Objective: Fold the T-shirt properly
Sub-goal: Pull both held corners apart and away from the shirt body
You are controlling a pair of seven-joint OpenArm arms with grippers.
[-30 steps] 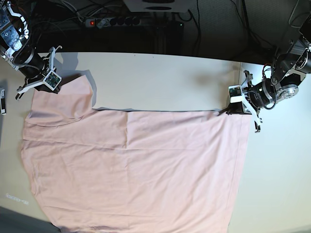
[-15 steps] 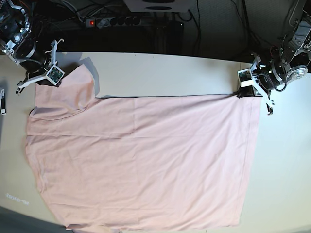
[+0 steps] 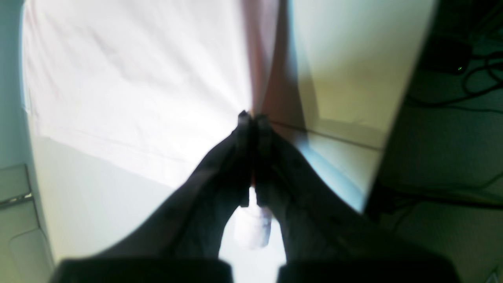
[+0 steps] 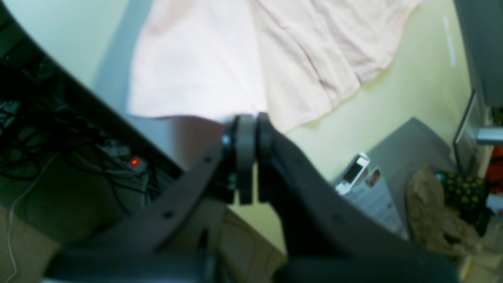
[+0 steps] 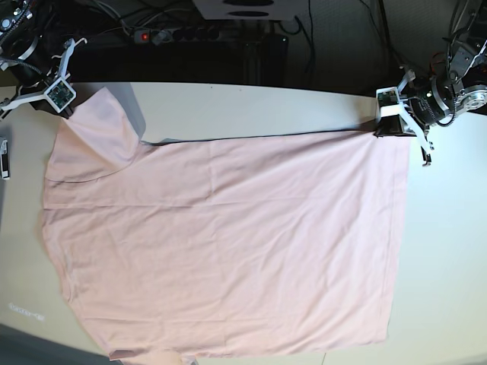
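Observation:
The pale pink T-shirt [image 5: 228,236] lies spread on the table with its plain side up, its far edge pulled taut between both grippers. On the right of the base view my left gripper [image 5: 386,130] is shut on the shirt's far right corner. The left wrist view shows that gripper [image 3: 253,116] pinching the cloth edge [image 3: 137,86]. At the far left my right gripper [image 5: 68,106] is shut on the tip of the sleeve, holding it high above the table. In the right wrist view this gripper [image 4: 251,120] clamps the pink fabric [image 4: 235,59].
The table's back edge [image 5: 228,84] runs just behind both grippers. Beyond it lie a power strip with a red light [image 5: 141,35] and cables. A dark flat object [image 5: 4,158] sits at the table's left edge. Off the table I see a brown bag [image 4: 432,204].
Both grippers have moved toward the back of the table and slightly outward, dragging the shirt's far edge with them. The shirt has slid back and flattened.

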